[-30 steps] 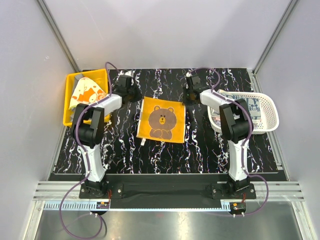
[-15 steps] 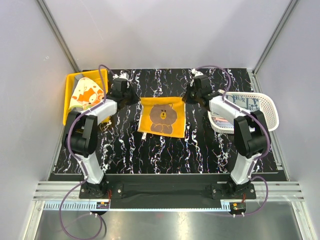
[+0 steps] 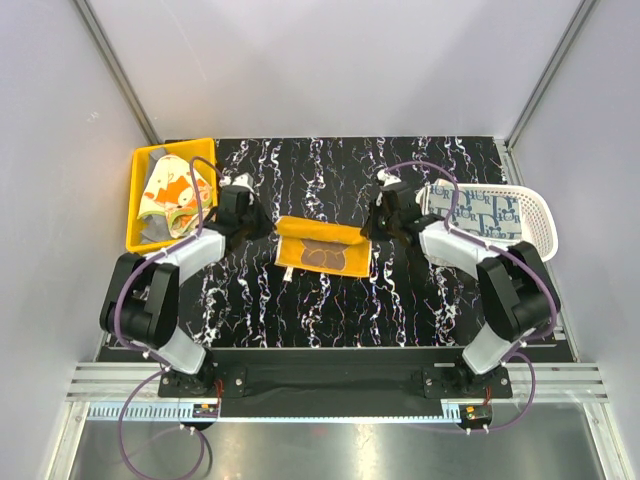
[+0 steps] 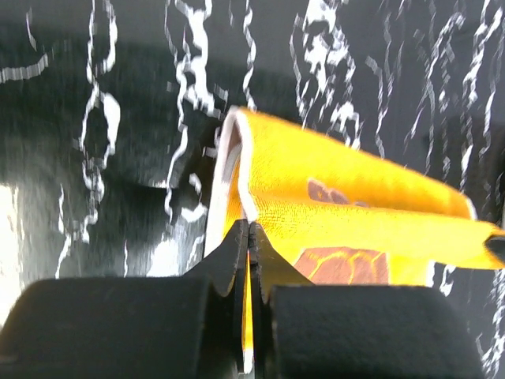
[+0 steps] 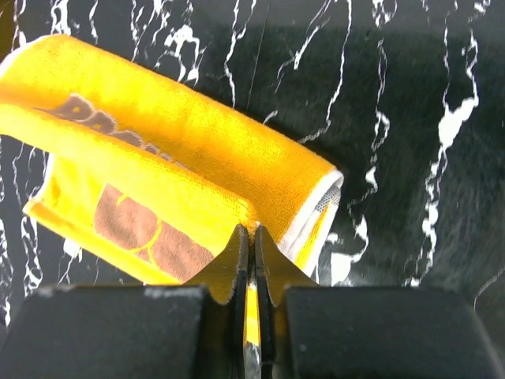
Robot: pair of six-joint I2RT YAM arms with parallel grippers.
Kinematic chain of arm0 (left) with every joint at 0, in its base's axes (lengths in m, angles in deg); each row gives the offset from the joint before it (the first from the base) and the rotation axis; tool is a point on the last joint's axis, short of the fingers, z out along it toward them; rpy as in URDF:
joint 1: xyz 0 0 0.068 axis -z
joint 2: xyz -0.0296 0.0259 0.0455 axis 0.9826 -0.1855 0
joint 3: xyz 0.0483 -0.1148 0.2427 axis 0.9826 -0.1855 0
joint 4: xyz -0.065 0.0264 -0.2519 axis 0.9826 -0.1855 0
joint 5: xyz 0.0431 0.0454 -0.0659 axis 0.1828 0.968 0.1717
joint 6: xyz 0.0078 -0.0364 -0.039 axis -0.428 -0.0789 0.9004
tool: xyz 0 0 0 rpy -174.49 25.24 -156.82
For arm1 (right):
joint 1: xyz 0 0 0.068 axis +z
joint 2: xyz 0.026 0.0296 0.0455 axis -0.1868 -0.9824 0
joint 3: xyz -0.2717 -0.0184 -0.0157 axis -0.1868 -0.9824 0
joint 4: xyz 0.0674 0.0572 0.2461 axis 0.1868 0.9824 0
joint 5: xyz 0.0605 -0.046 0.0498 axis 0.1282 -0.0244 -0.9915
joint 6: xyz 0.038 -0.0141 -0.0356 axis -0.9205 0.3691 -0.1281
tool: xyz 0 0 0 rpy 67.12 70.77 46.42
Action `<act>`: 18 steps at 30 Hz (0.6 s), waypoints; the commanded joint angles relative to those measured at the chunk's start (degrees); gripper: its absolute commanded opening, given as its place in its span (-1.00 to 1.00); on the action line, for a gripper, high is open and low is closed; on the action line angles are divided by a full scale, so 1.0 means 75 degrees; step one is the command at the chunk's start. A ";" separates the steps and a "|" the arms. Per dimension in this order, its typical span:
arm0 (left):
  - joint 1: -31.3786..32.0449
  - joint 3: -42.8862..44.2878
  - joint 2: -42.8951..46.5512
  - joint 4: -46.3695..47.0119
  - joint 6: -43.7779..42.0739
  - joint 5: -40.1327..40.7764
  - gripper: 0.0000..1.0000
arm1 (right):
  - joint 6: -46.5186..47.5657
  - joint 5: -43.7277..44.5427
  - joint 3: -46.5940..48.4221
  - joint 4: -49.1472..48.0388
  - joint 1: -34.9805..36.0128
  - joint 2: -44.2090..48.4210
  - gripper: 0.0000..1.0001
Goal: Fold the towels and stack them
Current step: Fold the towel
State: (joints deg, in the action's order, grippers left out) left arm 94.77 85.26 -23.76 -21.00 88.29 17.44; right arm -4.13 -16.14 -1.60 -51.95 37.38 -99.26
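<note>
black marble-veined table (image 3: 420, 290) fills the middle of your top view, shut in by plain grey walls. at its centre lies the orange-yellow towel (image 3: 322, 247), bent over on itself so that a long rounded fold runs across its far side and part of a brown print shows on the near layer. your left gripper (image 3: 272, 229) sits at the towel's left end, its jaws pinched tight on a yellow edge; the left wrist view shows the cloth clamped between the black fingers (image 4: 229, 253) and curling away toward the upper right of that frame. your right gripper (image 3: 368, 230) mirrors it at the towel's right end, jaws closed on the cloth edge, with the rolled fold lying across the upper left of the right wrist view. farther out, in the upper left of the top view, a yellow bin (image 3: 135, 210) holds a crumpled orange-and-white towel (image 3: 170, 190). at the right, a white basket (image 3: 538, 235) holds a cream towel with bold lettering (image 3: 470, 208).
</note>
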 commanded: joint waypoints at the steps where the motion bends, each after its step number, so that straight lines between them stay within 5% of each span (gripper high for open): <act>1: 0.0235 -0.0290 0.0526 0.0476 -0.0057 0.0316 -1.00 | -0.0206 0.0335 -0.0302 -0.0332 0.0120 0.0639 -0.95; 18: 0.0598 -0.1005 0.1475 0.0195 -0.0186 0.0668 -1.00 | -0.0452 0.0557 -0.1275 -0.0379 0.0354 0.1729 -0.94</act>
State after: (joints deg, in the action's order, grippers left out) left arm 99.16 78.31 -14.76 -20.89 88.10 20.64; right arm -6.73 -14.30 -10.37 -52.39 39.21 -90.10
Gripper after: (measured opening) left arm 0.009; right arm 0.065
